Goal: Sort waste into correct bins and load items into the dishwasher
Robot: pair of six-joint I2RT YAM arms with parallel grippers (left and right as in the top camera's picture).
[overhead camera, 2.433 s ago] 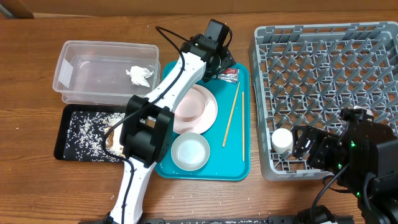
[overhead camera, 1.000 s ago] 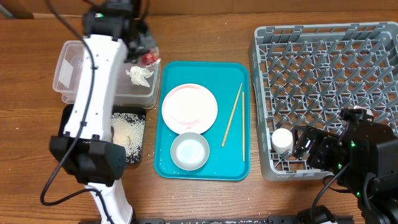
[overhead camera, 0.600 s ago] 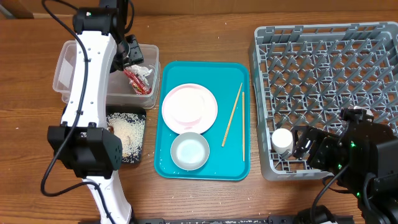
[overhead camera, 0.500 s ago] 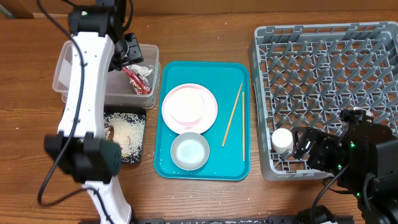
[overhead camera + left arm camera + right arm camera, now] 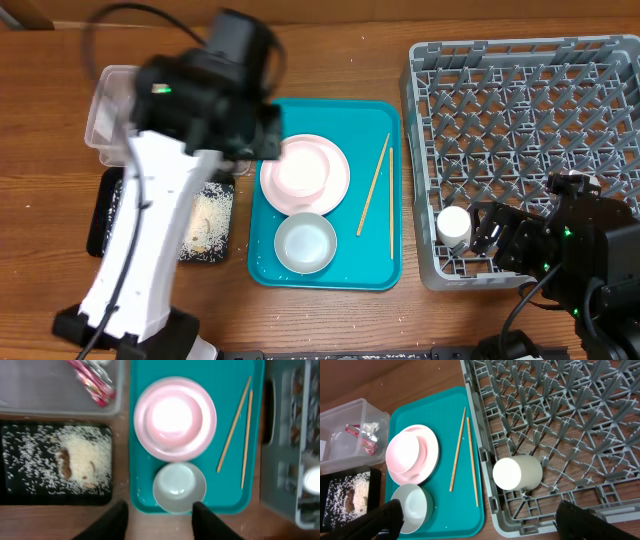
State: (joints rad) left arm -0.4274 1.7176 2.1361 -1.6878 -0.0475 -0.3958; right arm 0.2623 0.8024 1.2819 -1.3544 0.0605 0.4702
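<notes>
The red wrapper [image 5: 95, 382] and the white tissue [image 5: 370, 426] lie in the clear tub [image 5: 45, 402]. Rice with brown scraps [image 5: 80, 460] lies in the black tray [image 5: 20, 490]. The pink plate [image 5: 318, 172], a white bowl [image 5: 305, 243] and two chopsticks [image 5: 375, 185] sit on the teal tray [image 5: 330, 115]. The white cup [image 5: 454, 227] lies in the grey rack [image 5: 525, 120] at its near left corner. My left gripper [image 5: 162, 522] is open and empty, high above the teal tray's left side. My right gripper [image 5: 485, 522] is open and empty, high above the grey rack near the cup.
In the overhead view my blurred left arm [image 5: 170, 190] hides most of the clear tub and part of the black tray. A few rice grains are scattered on the wooden table [image 5: 330, 320] in front of the trays.
My left gripper carried the red wrapper from the teal tray to the clear tub, let it go there, then swung back right over the teal tray. The right arm has not moved.
</notes>
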